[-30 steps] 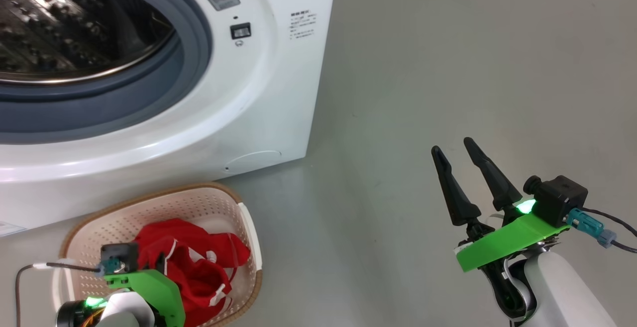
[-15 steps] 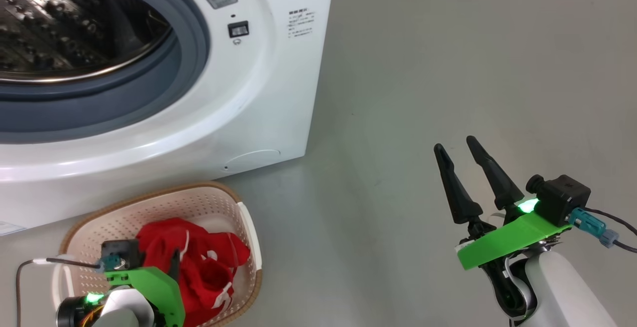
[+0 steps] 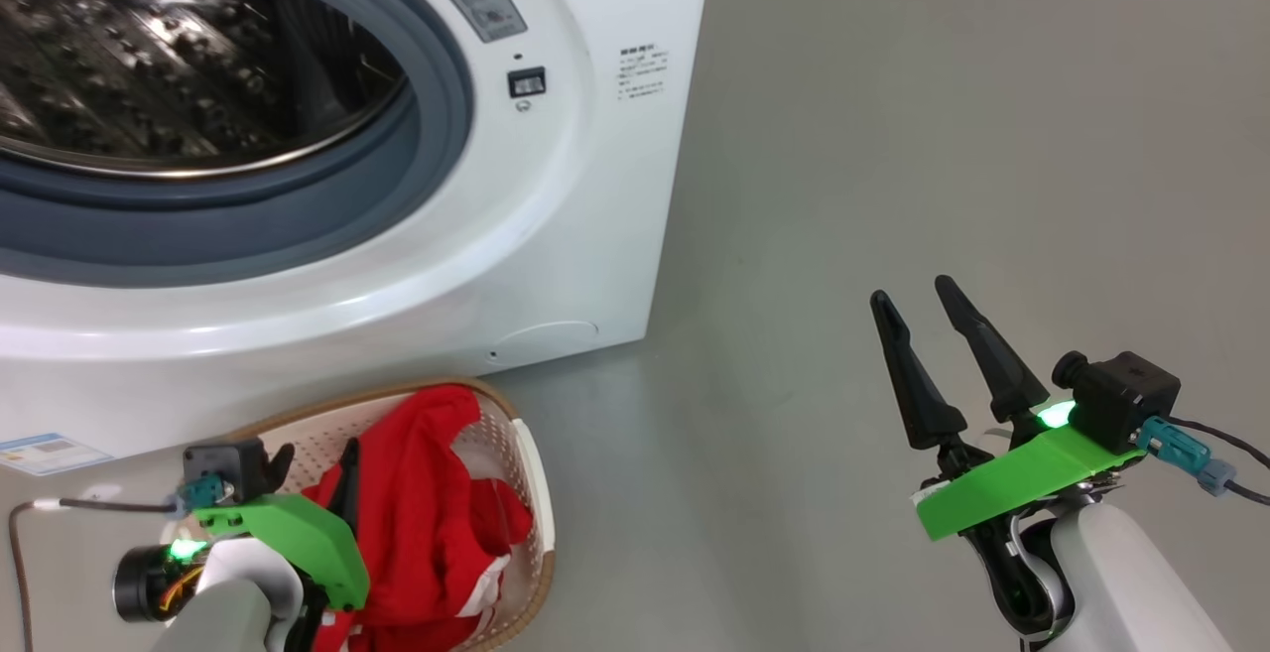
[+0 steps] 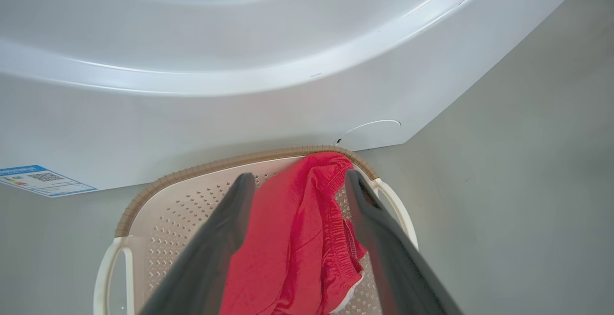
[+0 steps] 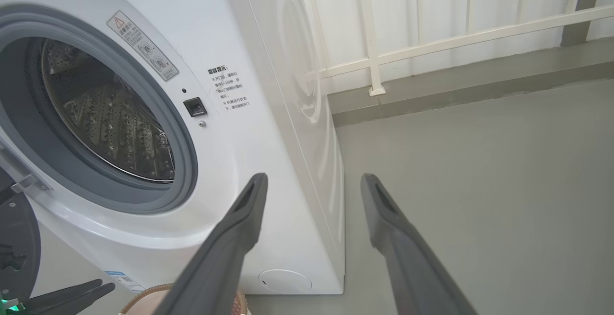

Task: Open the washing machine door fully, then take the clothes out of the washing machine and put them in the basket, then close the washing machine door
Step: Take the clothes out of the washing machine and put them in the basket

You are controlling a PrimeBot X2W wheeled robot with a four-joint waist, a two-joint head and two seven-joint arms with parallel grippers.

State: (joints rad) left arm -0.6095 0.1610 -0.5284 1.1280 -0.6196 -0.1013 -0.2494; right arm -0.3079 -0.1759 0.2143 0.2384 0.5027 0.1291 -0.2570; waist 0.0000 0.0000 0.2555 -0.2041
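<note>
My left gripper (image 4: 300, 177) hangs with jaws spread wide, not gripping, one finger on each side of the red clothes (image 4: 288, 243). They lie heaped in the cream basket (image 4: 168, 209), one fold reaching up to its far brown rim. The basket sits just before the white washing machine (image 3: 556, 235). My right gripper (image 3: 911, 292) is also spread, over grey floor (image 3: 943, 136). Beyond, the steel drum (image 3: 179, 57) gapes.

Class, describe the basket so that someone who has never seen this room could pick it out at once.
Find the big white washing machine standing on the grey floor. On the floor in front of its lower edge sits the basket, small and cream-white with perforated walls. Its brown woven-look rim and the red clothes heaped inside set it apart.
</note>
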